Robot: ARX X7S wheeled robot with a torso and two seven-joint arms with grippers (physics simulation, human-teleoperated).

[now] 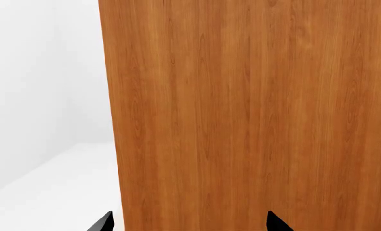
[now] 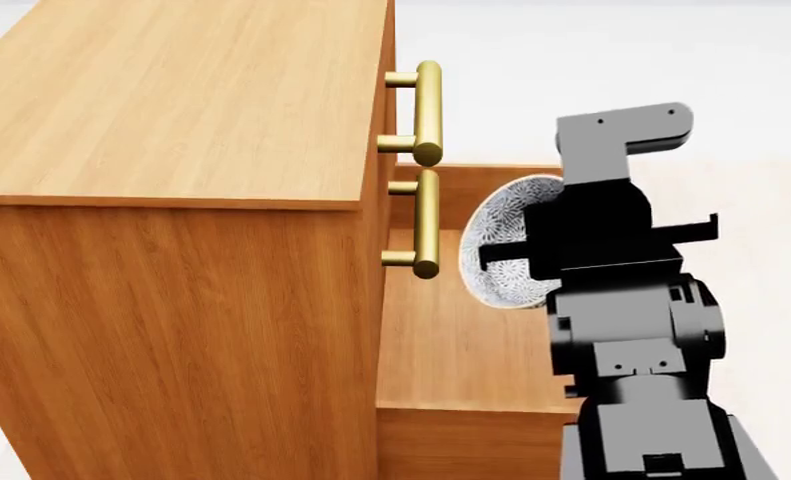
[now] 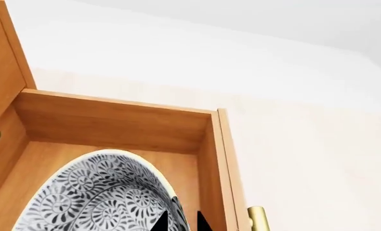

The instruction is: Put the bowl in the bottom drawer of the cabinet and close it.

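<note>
The bowl (image 3: 103, 195) is seen as a small, deep, round vessel, white with a dense blue-grey leafy scroll pattern covering its inside; a pale rim edge is visible. In the head view the bowl (image 2: 502, 255) is tilted on edge, its patterned interior facing the cabinet (image 2: 168, 200), and it is held above the pulled-out bottom drawer (image 2: 462, 350).

Its rim is pinched by the right gripper (image 3: 180, 222), whose 2 dark fingertips are closed narrowly on either side of the rim. The drawer's bare wooden floor and walls (image 3: 113, 125) are shown around the bowl, and a brass handle (image 3: 257, 219) is seen at the drawer's front.

2 brass bar handles (image 2: 425, 100) are seen on the upper drawers.

The left gripper (image 1: 190, 224) is held near the cabinet's plain wood side (image 1: 255, 115), its 2 fingertips spread wide with nothing between them.
</note>
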